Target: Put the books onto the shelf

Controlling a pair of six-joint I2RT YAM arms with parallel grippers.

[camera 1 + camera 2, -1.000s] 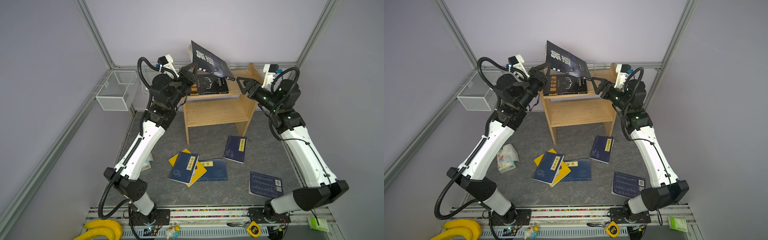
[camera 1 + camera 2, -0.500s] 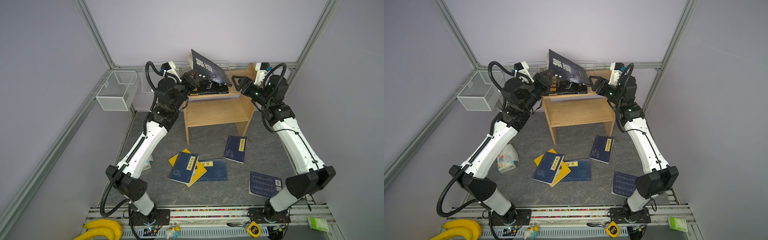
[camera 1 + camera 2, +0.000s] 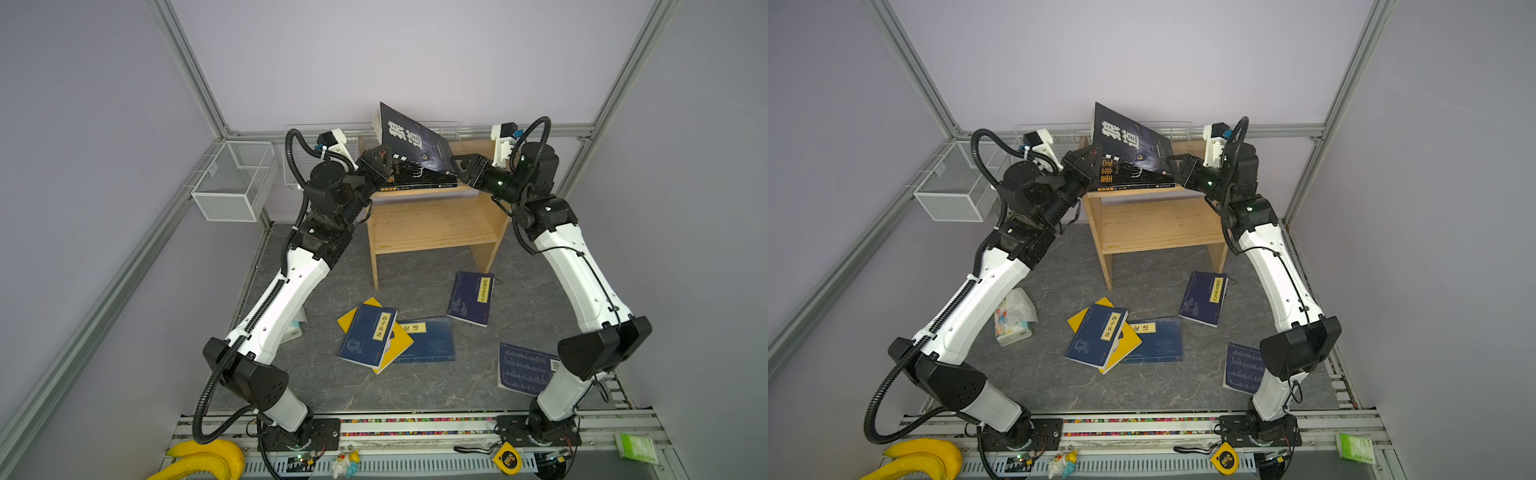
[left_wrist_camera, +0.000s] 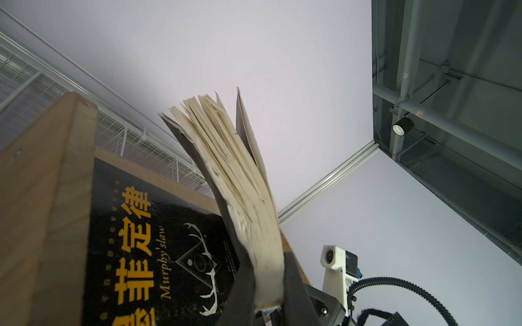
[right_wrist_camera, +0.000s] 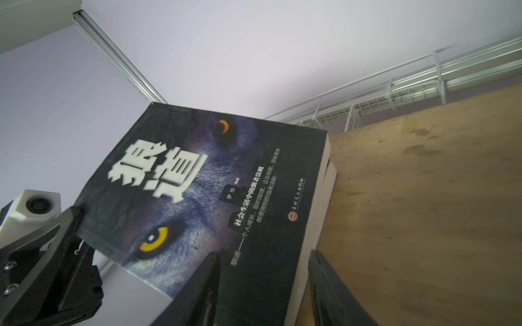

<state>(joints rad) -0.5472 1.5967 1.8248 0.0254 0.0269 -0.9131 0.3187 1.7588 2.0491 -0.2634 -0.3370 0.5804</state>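
nearest the front, five books lie loose on the grey mat (image 3: 415, 266). the face-down navy book (image 3: 521, 368) is at the mat's right side. toward the middle, the top navy paperback (image 3: 365, 336) lies across the yellow book (image 3: 400, 344). the labelled navy book (image 3: 430, 343) sits partly under those two. the navy paperback by the shelf (image 3: 471, 297) is just in front of its right leg. none of these five is shelved yet.

behind them stands the pine shelf (image 3: 432, 226), whose lower tier holds no book. on the top tier the black murphy's law book (image 4: 158, 254) lies flat, so that one looks done. over it the wolf-cover book (image 3: 415, 139) is tilted, its low edge at or just above the flat book and its far corner raised.

the left gripper (image 3: 384, 154) is clamped on one low corner, with the pages pinched between its fingers in the left wrist view. the right gripper (image 5: 261, 271) stands about half wide astride the opposite edge; i cannot tell whether its pads touch.

my reckoning: one placed, one being laid down, five left.
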